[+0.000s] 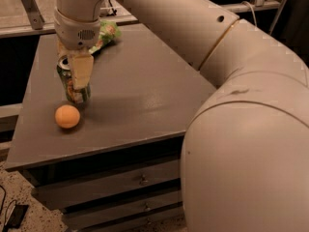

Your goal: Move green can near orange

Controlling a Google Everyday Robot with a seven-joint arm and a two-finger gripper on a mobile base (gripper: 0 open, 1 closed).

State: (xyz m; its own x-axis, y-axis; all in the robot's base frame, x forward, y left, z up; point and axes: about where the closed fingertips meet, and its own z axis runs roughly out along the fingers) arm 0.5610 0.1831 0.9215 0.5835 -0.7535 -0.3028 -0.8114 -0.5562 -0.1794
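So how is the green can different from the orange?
The green can is tall and green with a silver top; the orange is a round orange ball. The green can is upright between the gripper's opening fingers over the left of the table; the orange lies loose on it just in front. Both are small, about equally wide.
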